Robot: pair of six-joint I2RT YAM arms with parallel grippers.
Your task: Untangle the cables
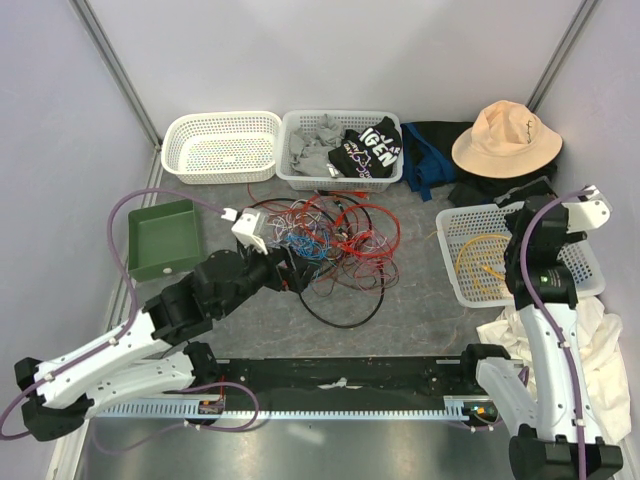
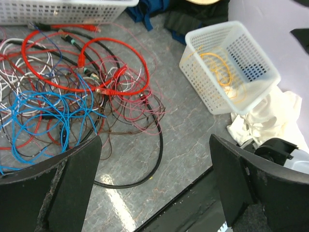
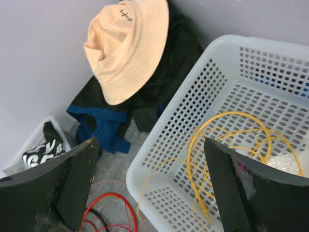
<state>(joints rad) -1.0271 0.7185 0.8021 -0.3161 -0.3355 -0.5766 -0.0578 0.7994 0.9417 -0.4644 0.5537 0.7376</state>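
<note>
Cables [image 1: 335, 245]: loose pile on the worktop [image 1: 420, 330], in the middle.
Left fingers [image 2: 72, 183]: wide open, holding nothing, at the pile's 8 o'clock edge.
Right fingers [image 3: 72, 179]: wide open, holding nothing, above the white basket [image 3: 183, 121].
Yellow cable [image 3: 231, 114]: coiled in that basket, 3 o'clock from the pile.

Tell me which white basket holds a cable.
The basket on the right, holding a yellow cable; the far middle basket holds clothes, the far left one nothing.

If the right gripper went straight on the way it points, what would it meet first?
The right gripper likely meets the hat or the back wall, passing over the white basket; the yellow cable lies below, inside. Depth is unclear.
</note>
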